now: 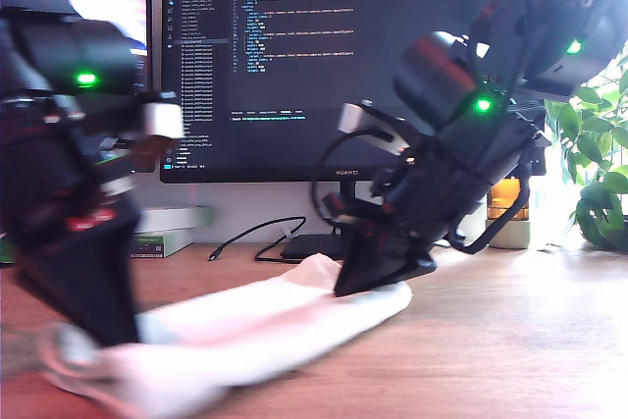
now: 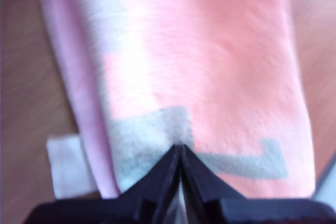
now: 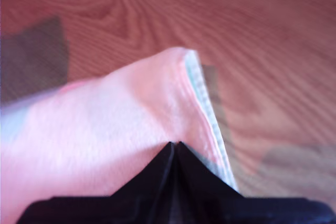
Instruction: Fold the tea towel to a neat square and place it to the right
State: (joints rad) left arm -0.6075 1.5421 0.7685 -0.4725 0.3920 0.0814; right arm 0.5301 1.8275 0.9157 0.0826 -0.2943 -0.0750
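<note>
At the near edge of the desk (image 1: 510, 340), toward the exterior view's left, my first claw (image 1: 116, 339) is down on one end of the tea towel (image 1: 255, 326). In the first wrist view its jaws are closed to a point (image 2: 179, 148), pinching the cloth (image 2: 199, 66) at a grey-green patch. The towel lies as a long, narrow, rumpled band running back toward the exterior view's right. It looks already doubled lengthwise.

At the far end, my second claw (image 1: 378, 287) is likewise closed tip to tip (image 3: 177, 144) on the cloth (image 3: 115, 124), right by the stitched hem. Bare wood lies beyond it.

Step, as I judge it: both ends are gripped, ready for the cross fold. The square isn't made and the towel isn't placed yet.

The next move calls for lifting one end and carrying it over onto the other. The hems should line up and both pinches hold, since the fluffy cloth may sag or slip.

Behind are a cable (image 1: 245, 237), a monitor (image 1: 324, 56) and a plant (image 1: 603, 174).
</note>
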